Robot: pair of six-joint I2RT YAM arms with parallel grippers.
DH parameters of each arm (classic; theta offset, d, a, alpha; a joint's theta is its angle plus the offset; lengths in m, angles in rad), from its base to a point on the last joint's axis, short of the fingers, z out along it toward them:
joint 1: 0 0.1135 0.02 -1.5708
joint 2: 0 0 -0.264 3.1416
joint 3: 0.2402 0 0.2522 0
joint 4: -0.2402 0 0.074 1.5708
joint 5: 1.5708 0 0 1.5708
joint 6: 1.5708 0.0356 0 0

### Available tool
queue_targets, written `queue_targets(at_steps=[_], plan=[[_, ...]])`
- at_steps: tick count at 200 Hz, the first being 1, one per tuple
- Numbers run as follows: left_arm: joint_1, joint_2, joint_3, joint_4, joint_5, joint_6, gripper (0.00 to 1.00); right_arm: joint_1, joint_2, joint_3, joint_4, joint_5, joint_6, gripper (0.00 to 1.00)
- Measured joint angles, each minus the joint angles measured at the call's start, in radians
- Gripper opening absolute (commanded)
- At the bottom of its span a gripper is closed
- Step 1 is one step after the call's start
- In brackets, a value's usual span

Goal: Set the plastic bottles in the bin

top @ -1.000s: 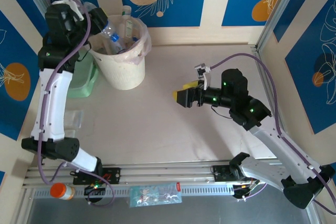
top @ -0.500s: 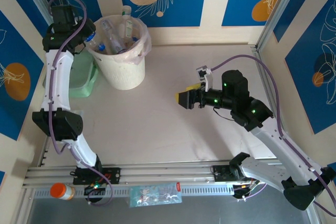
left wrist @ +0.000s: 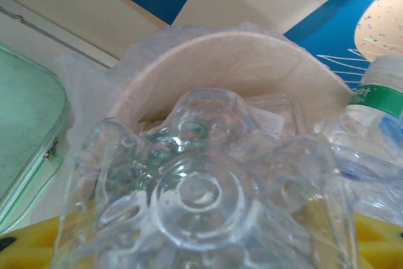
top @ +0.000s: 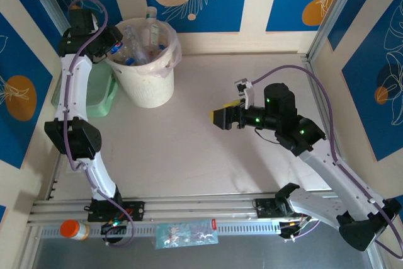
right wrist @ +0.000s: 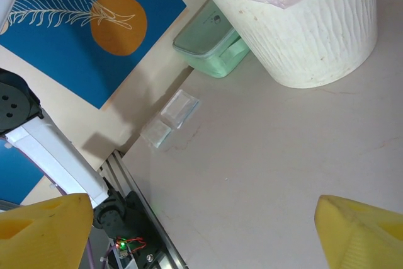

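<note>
Here a clear, petal-based bottle (left wrist: 200,193) sits between the left gripper's (top: 113,47) yellow pads (left wrist: 381,240) at the ribbed cream bin (right wrist: 315,36); grip unclear. The right gripper (top: 218,118) gapes wide, empty.

I counted one bin (top: 150,87), one pale-green lidded box (top: 102,94), one orange-capped jar (top: 74,229) and two small clear packets (right wrist: 179,106). The bottles (top: 135,47) in the bin were several, too jumbled to number exactly.

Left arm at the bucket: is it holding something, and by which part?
A clear bottle sits between the left gripper's fingers at its base end; whether they grip it cannot be told.
</note>
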Motion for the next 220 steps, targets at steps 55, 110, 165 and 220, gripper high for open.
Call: queue_targets(at_steps=[55,110,165,220], plan=[[-0.005,-0.007,0.009,-0.006,-0.026,0.036,0.87,0.0,0.008,0.0,0.0,0.0,0.0,0.91],[-0.005,-0.06,0.021,-0.006,-0.066,0.079,0.39,0.0,0.021,0.0,0.0,-0.001,0.004,0.91],[-0.022,-0.011,0.026,0.002,0.019,0.103,0.26,0.0,0.026,-0.002,0.011,-0.004,0.016,0.91],[-0.024,0.037,-0.016,0.046,0.066,0.103,0.28,0.001,0.025,-0.011,0.014,-0.003,0.019,0.91]])
